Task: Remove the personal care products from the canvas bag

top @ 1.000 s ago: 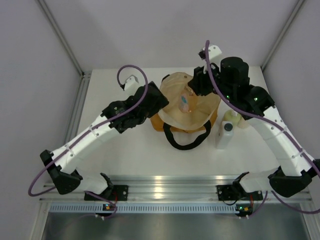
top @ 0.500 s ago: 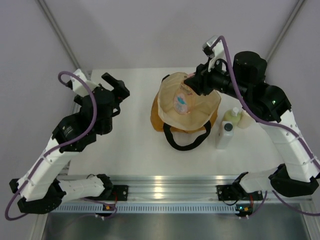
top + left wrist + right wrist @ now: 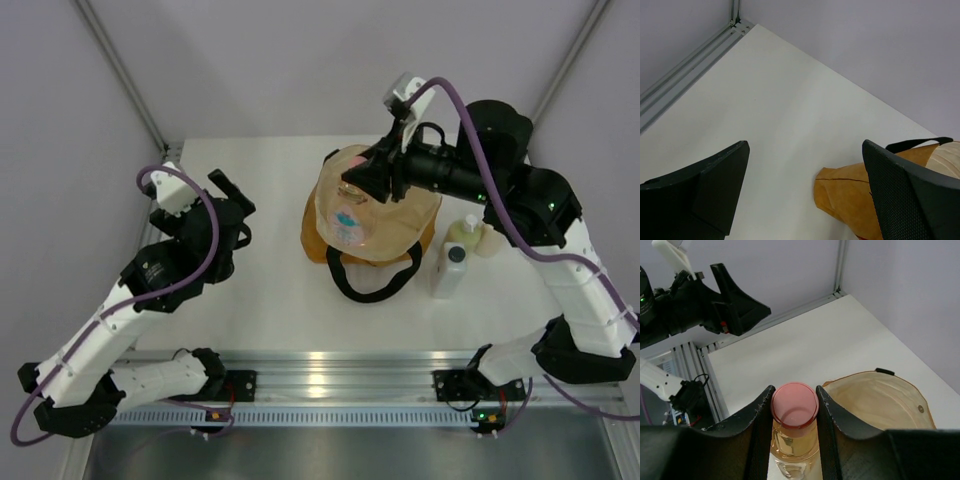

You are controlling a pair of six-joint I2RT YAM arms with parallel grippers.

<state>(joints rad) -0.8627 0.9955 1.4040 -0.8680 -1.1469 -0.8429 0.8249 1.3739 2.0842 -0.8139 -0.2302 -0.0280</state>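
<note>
My right gripper (image 3: 360,188) is shut on the orange translucent bottle with the pink cap (image 3: 346,217), held in the air above the left part of the canvas bag (image 3: 405,222). In the right wrist view the pink cap (image 3: 794,404) is clamped between both fingers (image 3: 758,415), with the bag's cream lining (image 3: 885,399) to the right. My left gripper (image 3: 232,194) stands open, well left of the bag, with nothing in it. Its wrist view shows a mustard corner of the bag (image 3: 845,192) between the open fingers (image 3: 720,180).
Right of the bag stand a white bottle with a dark cap (image 3: 452,268), a yellow-green bottle with a white cap (image 3: 464,234) and a cream-beige bottle (image 3: 493,243). The bag's black handle loop (image 3: 374,284) lies toward the front. Walls enclose the white table (image 3: 270,290).
My right gripper has risen out of the bag with the orange bottle and shifted left. My left arm has drawn back from the bag to the table's left side.
</note>
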